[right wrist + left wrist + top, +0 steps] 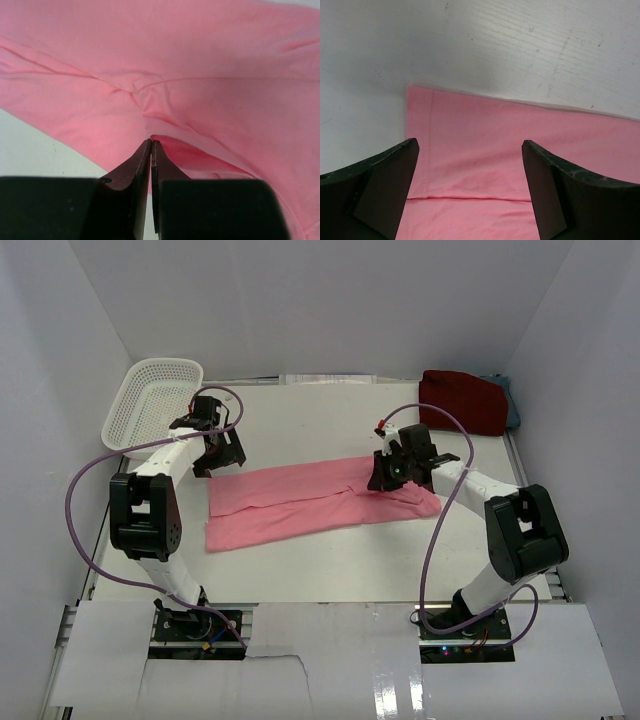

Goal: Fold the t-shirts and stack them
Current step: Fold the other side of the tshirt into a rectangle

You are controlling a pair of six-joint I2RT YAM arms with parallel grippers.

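Top external view: the pink t-shirt [300, 508] lies flat across the middle of the worktop [330, 570], its long axis from left to right. My right jaws are pinched shut on a fold at its right end; my left jaws stand wide above its far left corner.
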